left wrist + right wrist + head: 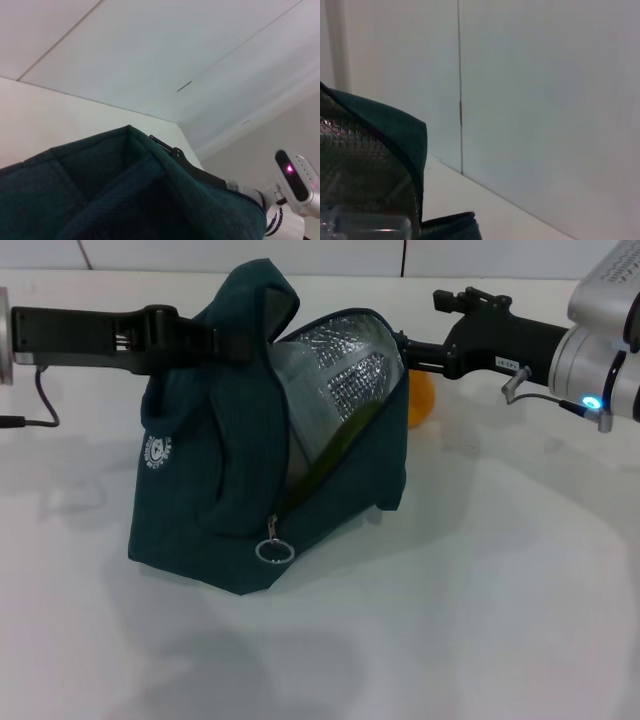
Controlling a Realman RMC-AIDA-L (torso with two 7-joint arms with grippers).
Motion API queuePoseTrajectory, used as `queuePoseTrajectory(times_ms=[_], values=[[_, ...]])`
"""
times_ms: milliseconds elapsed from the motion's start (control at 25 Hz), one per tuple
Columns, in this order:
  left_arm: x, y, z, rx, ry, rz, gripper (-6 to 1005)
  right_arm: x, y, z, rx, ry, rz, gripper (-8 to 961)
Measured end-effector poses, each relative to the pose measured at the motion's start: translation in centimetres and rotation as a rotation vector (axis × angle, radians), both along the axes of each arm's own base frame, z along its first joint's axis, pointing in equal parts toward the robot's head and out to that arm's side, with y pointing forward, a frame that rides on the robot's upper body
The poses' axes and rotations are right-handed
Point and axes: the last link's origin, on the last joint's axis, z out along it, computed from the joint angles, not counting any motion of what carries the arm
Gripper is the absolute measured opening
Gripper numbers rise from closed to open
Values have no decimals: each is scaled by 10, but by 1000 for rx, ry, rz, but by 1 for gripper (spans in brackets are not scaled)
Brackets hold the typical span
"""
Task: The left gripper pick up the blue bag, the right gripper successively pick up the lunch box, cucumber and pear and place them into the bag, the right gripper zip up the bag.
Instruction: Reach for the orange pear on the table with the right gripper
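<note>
The blue bag (220,490) stands on the white table, its mouth open towards the right and its silver foil lining (350,365) showing. My left gripper (212,340) is shut on the bag's top handle fabric and holds it up. The lunch box (298,400) and the green cucumber (345,440) lie inside the bag. The orange pear (422,400) sits on the table behind the bag's right edge. My right gripper (403,352) hovers at the rim of the bag's mouth, open and empty, just above the pear. The right wrist view shows the bag rim (395,130) and the lunch box (365,227).
The zipper's metal ring pull (274,551) hangs at the bag's front bottom corner. A black cable (40,400) hangs from my left arm at the far left. The white wall runs behind the table. The left wrist view shows bag fabric (125,190) and my right arm (295,185).
</note>
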Motion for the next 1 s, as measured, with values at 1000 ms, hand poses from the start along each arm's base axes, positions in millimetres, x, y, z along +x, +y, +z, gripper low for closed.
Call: queuePoseTrajectory(times_ms=[1000], values=[[1,-1,-9,-28,-51,0,85,-6,-5,-6,-24,-21,44,457]])
